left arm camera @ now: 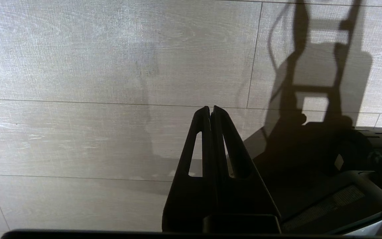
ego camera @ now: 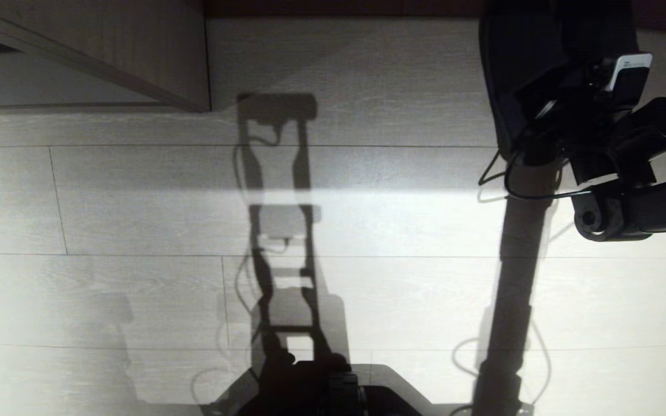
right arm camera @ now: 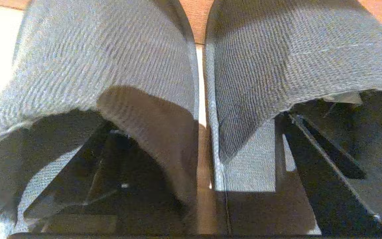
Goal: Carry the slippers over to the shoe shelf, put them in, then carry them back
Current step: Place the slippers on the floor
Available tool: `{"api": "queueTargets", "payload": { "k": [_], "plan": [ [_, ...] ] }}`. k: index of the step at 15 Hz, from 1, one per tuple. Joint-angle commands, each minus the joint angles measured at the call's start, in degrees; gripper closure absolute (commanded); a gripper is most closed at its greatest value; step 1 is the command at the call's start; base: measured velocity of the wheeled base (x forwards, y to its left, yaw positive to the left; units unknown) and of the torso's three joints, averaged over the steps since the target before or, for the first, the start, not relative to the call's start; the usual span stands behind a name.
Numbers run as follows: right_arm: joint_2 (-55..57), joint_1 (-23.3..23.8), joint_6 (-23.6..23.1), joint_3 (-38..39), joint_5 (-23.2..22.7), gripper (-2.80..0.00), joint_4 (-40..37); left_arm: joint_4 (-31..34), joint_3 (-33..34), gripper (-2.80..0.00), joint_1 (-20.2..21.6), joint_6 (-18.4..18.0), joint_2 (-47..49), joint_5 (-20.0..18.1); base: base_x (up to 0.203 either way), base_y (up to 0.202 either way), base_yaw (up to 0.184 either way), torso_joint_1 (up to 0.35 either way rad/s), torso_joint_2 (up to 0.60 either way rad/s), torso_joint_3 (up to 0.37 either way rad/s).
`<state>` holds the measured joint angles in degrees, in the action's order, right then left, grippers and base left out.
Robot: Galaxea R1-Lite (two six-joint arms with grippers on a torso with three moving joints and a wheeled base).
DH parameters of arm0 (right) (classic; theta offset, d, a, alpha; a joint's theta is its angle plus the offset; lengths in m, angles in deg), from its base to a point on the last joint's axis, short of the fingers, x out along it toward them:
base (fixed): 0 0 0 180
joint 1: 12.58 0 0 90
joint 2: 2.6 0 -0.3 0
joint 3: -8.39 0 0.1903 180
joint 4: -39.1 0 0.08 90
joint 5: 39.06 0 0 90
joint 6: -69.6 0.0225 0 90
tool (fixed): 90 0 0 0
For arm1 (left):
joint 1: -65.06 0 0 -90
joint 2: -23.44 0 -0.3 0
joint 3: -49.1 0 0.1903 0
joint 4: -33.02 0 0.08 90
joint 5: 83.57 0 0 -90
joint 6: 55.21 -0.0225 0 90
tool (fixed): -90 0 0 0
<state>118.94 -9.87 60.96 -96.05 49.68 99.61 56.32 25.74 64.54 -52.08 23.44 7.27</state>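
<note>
Two slippers [right arm camera: 111, 66] of ribbed blue-grey fabric lie side by side; right jaws apart inside them.

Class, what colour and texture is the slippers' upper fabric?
Blue-grey, finely ribbed weave; the slippers show best in the right wrist view.

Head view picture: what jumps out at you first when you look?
The tall dark shadow of the robot stretches up the middle of the pale wood floor. At the upper right, the black right arm reaches toward the slippers, which fill the right wrist view side by side, grey-blue and woven.
</note>
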Motion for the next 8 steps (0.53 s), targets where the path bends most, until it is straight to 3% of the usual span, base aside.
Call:
{"api": "queueTargets", "payload": {
  "k": [1, 8],
  "plan": [
    [-3.14, 0.01, -0.13, 2.44, -0.10, -2.80, 0.50, -0.01, 0.00, 0.00, 0.00, 0.03, 0.00, 0.04, 0.000, 0.000, 0.000, 0.000, 0.00, 0.000],
    [-4.38, 0.01, -1.02, 3.64, -0.15, -2.80, 0.50, -0.01, 0.00, 0.00, 0.00, 0.03, 0.00, 0.04, 0.000, 0.000, 0.000, 0.000, 0.00, 0.000]
  ]
}}
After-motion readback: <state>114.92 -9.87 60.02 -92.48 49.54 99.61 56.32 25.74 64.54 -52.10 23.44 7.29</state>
